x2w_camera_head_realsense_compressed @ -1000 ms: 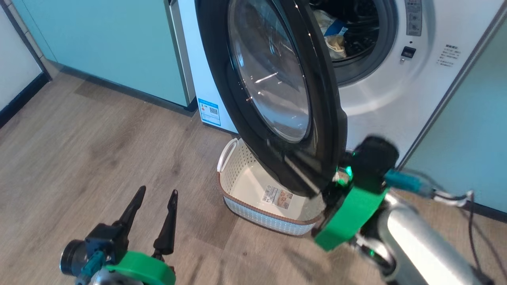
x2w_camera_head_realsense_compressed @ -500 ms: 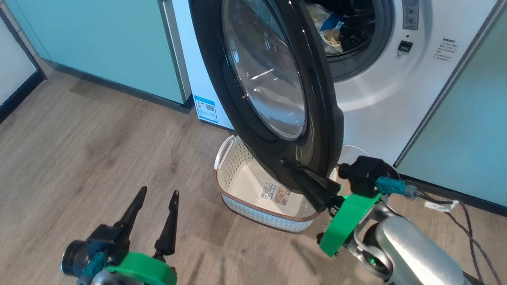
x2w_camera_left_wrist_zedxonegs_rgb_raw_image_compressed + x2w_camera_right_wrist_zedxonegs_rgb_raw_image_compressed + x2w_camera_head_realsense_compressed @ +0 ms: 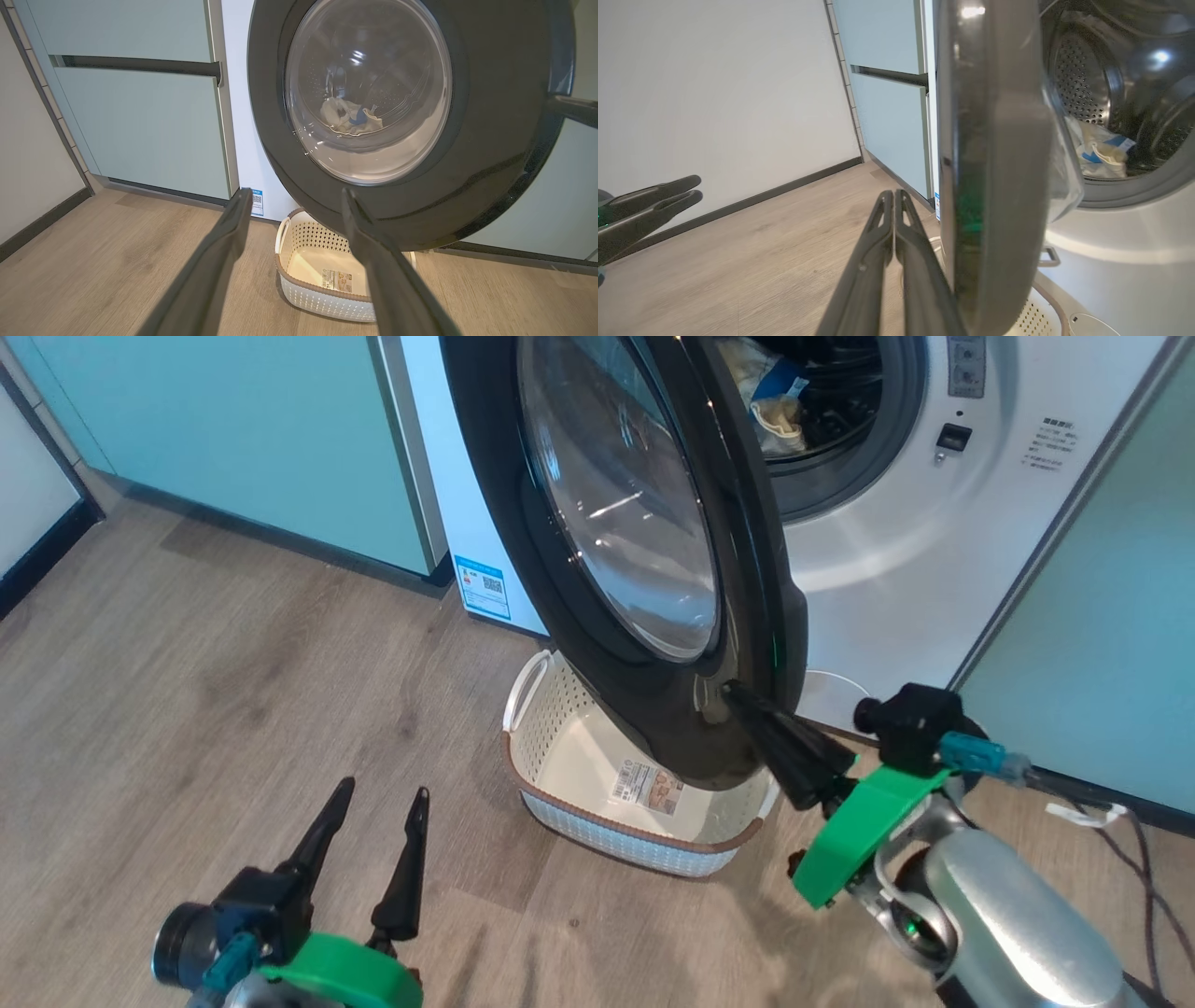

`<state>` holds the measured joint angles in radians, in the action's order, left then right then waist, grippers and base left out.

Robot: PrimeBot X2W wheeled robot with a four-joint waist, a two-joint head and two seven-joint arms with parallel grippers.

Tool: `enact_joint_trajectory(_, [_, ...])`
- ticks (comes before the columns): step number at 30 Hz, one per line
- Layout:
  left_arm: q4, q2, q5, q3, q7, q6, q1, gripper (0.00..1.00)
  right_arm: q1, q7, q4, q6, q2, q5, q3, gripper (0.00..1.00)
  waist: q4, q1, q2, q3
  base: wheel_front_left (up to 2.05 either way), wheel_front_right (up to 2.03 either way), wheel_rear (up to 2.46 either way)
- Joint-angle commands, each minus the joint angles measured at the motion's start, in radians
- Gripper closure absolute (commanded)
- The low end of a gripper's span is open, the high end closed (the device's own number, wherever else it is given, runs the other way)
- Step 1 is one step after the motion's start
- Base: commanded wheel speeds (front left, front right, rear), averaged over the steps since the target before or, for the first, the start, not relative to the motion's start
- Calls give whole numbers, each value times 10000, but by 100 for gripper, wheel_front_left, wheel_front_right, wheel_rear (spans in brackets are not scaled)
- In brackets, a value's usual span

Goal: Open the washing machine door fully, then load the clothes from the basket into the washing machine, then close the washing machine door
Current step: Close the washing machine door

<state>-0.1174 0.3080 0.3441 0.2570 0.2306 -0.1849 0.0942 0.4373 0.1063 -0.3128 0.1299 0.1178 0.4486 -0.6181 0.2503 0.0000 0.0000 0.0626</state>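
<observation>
The right pincer (image 3: 733,691) is pressed together, its tip on the black rim of the washing machine door (image 3: 616,504), at 5 o'clock. The left pincer (image 3: 383,791) is spread wide at 7 o'clock, holding nothing. The basket (image 3: 607,835) sits under the half-open door. The clothes (image 3: 780,425) lie inside the washing machine (image 3: 896,551), at 1 o'clock.

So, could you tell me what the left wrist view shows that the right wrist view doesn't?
Left wrist: the door's glass face-on and the label in the basket. Right wrist: the door edge-on, with the drum and gasket seen directly past it. Both: the door, the clothes in the drum, the cabinets, the floor.
</observation>
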Motion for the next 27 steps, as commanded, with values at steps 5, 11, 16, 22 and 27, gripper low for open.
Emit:
enact_joint_trajectory(5, [-270,169,-1,-393,124,-51,-642,0,485,166,154,8,-16,-62,201,100,-1,0,0,38,0,0,0])
enact_joint_trajectory(11, [-308,199,-10,-369,136,-66,-672,0,532,197,101,8,4,-114,356,100,-7,0,0,113,0,0,0])
enact_joint_trajectory(16, [-365,225,-32,-348,150,-80,-699,0,544,197,105,8,28,-155,456,100,-22,0,0,204,0,0,0])
enact_joint_trajectory(22, [-443,223,-64,-299,163,-95,-748,0,576,171,150,8,89,-219,680,100,-60,0,0,340,0,0,0])
enact_joint_trajectory(27, [-513,202,-125,-122,179,15,-952,0,636,117,274,8,231,-353,1171,100,-47,0,0,594,0,0,0])
